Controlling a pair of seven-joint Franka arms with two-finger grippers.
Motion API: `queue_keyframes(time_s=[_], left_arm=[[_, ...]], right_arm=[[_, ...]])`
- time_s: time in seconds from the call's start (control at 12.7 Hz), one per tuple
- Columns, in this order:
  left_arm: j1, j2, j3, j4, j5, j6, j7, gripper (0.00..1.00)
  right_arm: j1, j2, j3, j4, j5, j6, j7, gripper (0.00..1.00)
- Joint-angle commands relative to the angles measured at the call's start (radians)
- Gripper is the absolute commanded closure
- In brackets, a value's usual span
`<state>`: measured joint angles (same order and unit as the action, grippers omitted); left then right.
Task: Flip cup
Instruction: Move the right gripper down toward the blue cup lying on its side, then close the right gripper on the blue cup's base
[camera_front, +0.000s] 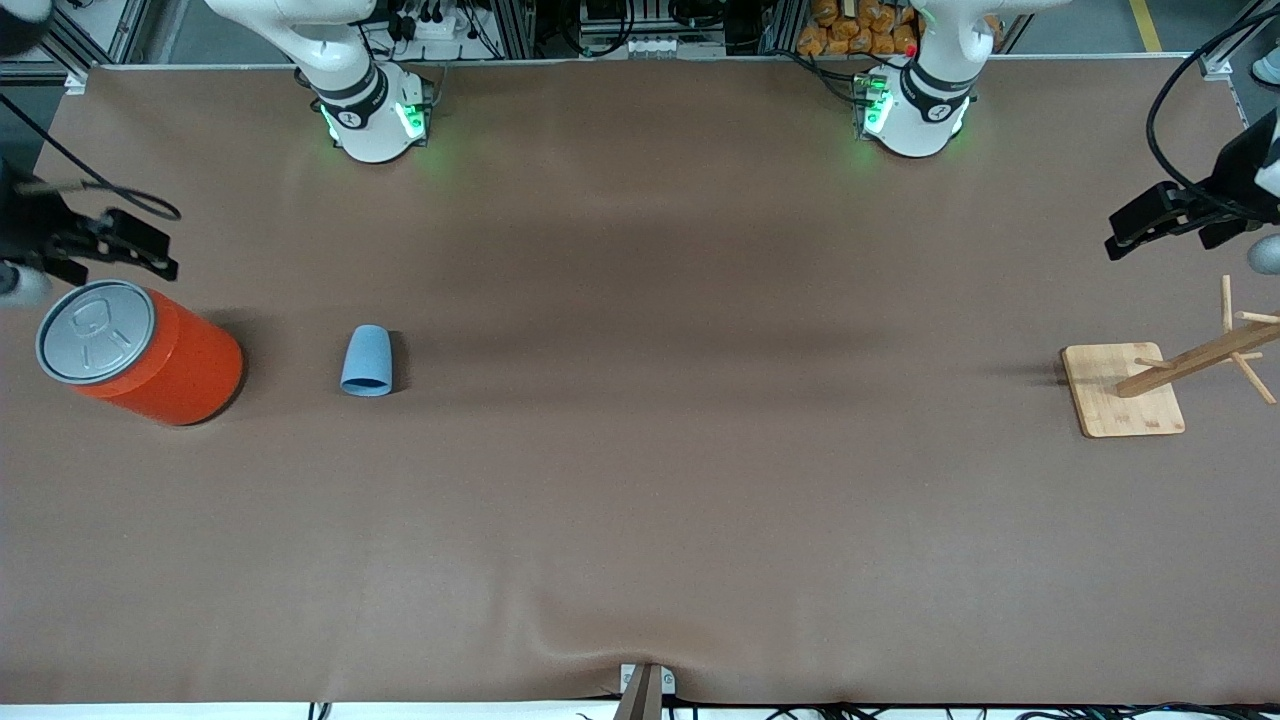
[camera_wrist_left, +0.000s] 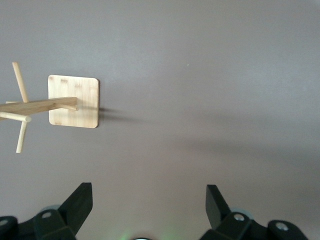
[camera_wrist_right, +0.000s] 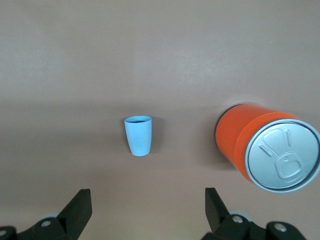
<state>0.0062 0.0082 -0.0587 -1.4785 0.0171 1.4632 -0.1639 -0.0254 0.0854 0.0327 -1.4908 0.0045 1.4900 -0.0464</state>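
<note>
Currently the cup lies on its side on the brown worktop, in the half toward the right arm's end, about midway between the robots' edge and the front camera's edge. Its open mouth faces the front camera's edge and its narrower closed base points toward the robots' edge. Just beside it, closer to the right arm's end edge, stands an orange can with a grey lid, apart from the cup and not touching it.

Over that end edge, above the can, the right gripper hangs in the air; its fingers are spread wide apart and hold nothing, and the right wrist view looks down on both the cup and the can.

At the left arm's end edge the left gripper hangs in the air with its fingers likewise spread and empty. Near it a wooden rack with pegs stands on a square base, well apart from the cup; the left wrist view shows this rack on the bare worktop.
</note>
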Motion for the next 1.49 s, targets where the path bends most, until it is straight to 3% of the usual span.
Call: queue_keyframes(time_s=[0.0,0.31,0.55,0.86,1.1,1.41], left_arm=[[0.0,-0.004,-0.001,0.014,-0.006,-0.023,0.006,0.0],[0.0,-0.022,-0.004,0.012,-0.009,-0.024,0.02,0.0],[-0.002,-0.04,-0.049,0.009,-0.011,-0.029,0.024,0.0],[0.003,-0.039,-0.058,0.009,-0.005,-0.029,0.026,0.0],[0.006,-0.039,-0.035,0.012,-0.011,-0.029,0.056,0.0],[0.006,-0.042,-0.027,0.014,-0.014,-0.023,0.056,0.0]], right_arm=[[0.033,0.078,-0.001,0.021,-0.015,-0.01,-0.001,0.0],[0.077,0.169,-0.001,-0.005,-0.015,0.018,0.011,0.0],[0.042,0.117,-0.002,-0.282,0.029,0.241,0.023,0.0],[0.053,0.043,0.001,-0.633,0.035,0.614,0.022,0.0],[0.097,0.046,0.001,-0.77,0.034,0.793,0.017,0.0],[0.108,0.063,0.001,-0.836,0.034,0.912,0.005,0.0]])
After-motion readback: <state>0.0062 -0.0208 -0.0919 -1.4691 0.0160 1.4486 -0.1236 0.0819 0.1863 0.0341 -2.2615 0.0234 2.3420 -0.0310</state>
